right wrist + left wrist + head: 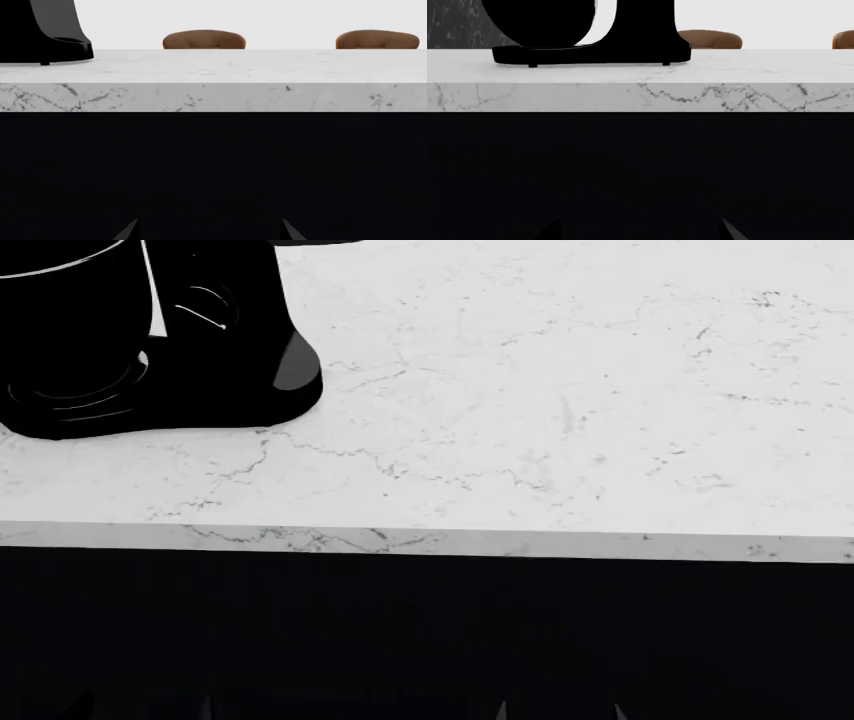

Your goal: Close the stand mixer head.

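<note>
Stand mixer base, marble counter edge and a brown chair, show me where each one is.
stand mixer base [594,55], left wrist view, on its flat black foot.
marble counter edge [213,97], right wrist view, on its veined front face.
brown chair [204,39], right wrist view, on its backrest.

The glossy black stand mixer body [147,340], at ten o'clock in the head view, looks like smooth lacquered plastic or enamel, with thin white highlights on its curves. It stands on a white marble-look countertop [561,420], smooth and softly matt, threaded with fine grey veins. The flat black cabinet front [640,170] below is matt. The brown rounded chair backs [204,39] look like smooth leather.
</note>
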You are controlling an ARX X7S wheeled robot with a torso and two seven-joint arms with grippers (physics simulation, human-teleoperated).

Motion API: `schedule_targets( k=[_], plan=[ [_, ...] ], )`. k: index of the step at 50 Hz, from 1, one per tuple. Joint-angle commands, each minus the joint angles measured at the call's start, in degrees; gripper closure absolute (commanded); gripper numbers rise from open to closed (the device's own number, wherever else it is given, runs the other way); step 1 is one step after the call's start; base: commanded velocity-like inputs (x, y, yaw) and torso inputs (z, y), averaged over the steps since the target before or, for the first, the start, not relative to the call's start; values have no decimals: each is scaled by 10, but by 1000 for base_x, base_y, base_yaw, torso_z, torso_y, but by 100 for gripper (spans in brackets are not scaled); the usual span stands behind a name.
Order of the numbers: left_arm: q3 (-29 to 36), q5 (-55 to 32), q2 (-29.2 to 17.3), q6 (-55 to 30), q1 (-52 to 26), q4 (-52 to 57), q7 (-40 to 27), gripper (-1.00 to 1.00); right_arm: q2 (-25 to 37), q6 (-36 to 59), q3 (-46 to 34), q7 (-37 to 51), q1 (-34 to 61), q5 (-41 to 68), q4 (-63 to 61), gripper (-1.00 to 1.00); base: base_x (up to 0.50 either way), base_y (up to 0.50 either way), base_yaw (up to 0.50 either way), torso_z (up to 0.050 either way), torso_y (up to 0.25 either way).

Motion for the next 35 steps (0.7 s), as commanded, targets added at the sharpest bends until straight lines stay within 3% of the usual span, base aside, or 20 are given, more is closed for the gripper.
schedule_targets(
  k=[1,15,16,17,18,24,31,33,35],
  plan=[
    [9,-8,-8,-4,2,6,-9,-100,13,0,-16,16,-2,13,-2,-100,0,0,0,0,0],
    [38,-29,-31,8,2,0,-29,-100,32,-14,-43,46,-2,14,-1,-100,0,0,0,0,0],
    [-28,-265,-96,51,-62,-22,27,-100,71,39,-75,99,149,41,119,-100,0,3,5,0,0],
    [19,4,-6,-22,65,86,-4,-100,2,-81,-23,22,-86,34,-36,-100,0,0,0,0,0],
    [24,27,-8,-26,57,90,-32,-100,8,-85,-24,28,-98,39,-32,-100,0,0,0,0,0],
    [44,55,-16,-29,63,96,-86,-100,23,-90,-36,40,-115,55,-54,-100,0,0,0,0,0],
    [55,47,-29,-12,73,104,-99,-100,31,-93,-45,52,-118,64,-60,-100,0,0,0,0,0],
    [59,42,-39,46,82,103,-99,-100,32,-89,-48,54,-117,67,-64,-100,0,0,0,0,0],
    [63,59,-39,13,76,118,-107,-100,44,-44,-56,49,-111,77,-116,-100,0,0,0,50,0]
  ],
)
